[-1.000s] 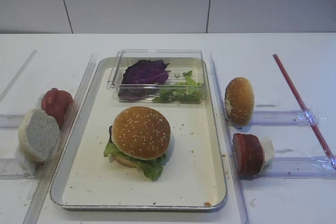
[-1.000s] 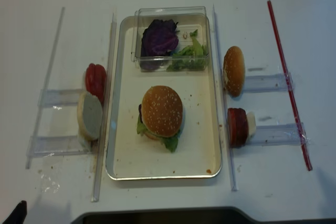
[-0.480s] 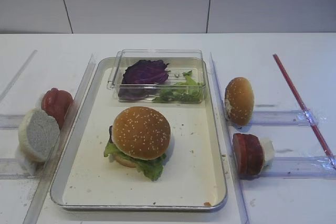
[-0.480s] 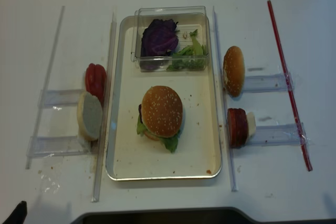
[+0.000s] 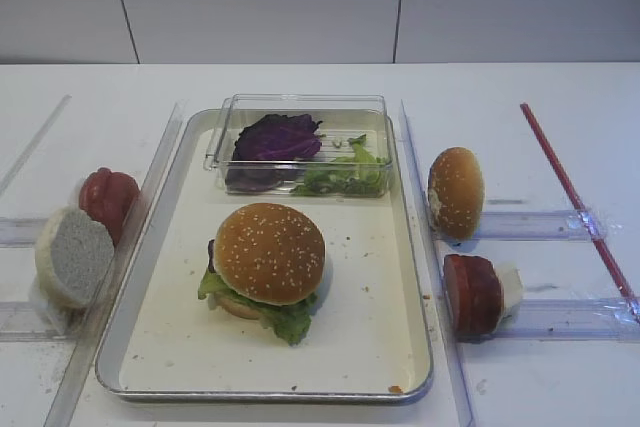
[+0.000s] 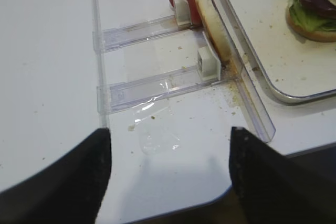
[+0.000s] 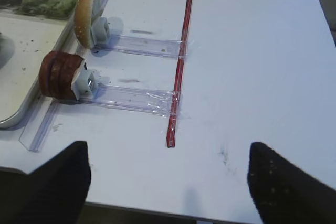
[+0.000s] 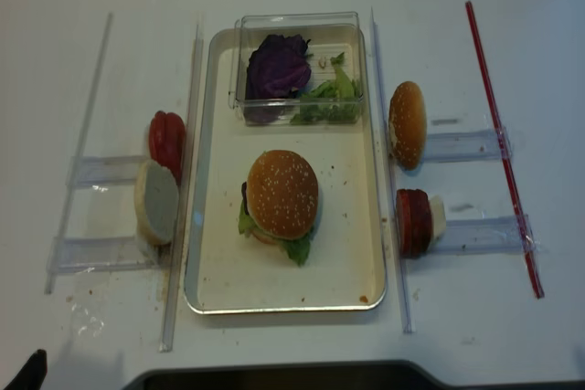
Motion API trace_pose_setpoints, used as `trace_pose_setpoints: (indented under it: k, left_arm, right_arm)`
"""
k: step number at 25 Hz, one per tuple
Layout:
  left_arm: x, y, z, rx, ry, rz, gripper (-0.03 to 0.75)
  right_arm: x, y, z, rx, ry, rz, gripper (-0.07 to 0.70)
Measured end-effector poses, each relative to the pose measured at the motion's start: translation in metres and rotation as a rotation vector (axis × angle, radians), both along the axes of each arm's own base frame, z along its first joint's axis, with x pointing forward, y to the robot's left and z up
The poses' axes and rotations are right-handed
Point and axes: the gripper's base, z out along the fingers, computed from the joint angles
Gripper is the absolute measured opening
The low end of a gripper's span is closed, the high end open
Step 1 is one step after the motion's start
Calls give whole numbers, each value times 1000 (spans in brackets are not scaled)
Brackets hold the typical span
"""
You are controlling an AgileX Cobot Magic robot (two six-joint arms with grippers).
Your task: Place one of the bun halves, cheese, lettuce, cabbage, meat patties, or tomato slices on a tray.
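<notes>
tray [image 5: 160, 322] w/ burger [image 5: 267, 267], box [image 5: 300, 107] w/ cabbage [image 5: 277, 137], lettuce [image 5: 345, 175]

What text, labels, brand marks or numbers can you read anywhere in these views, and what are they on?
None: no view shows readable writing.
The tray, clear plastic box, acrylic holders and red strip carry no print that shows.
The bun top bears only sesame seeds.

Patty [image 5: 214, 252] mostly under bun top [image 5: 269, 252]
</notes>
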Motion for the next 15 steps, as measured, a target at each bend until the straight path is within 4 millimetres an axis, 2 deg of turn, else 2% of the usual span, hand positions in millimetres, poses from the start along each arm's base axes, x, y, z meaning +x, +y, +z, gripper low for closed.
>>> trace_pose_setpoints:
  k: [4,15]
  left_arm:
    - [0,0,0,0,0,0,440]
    - [0,0,0,0,0,0,440]
  right_arm:
    - [4,0,-1,1,-23,-4,614]
    - [20,1,-21,1,-10,-8,605]
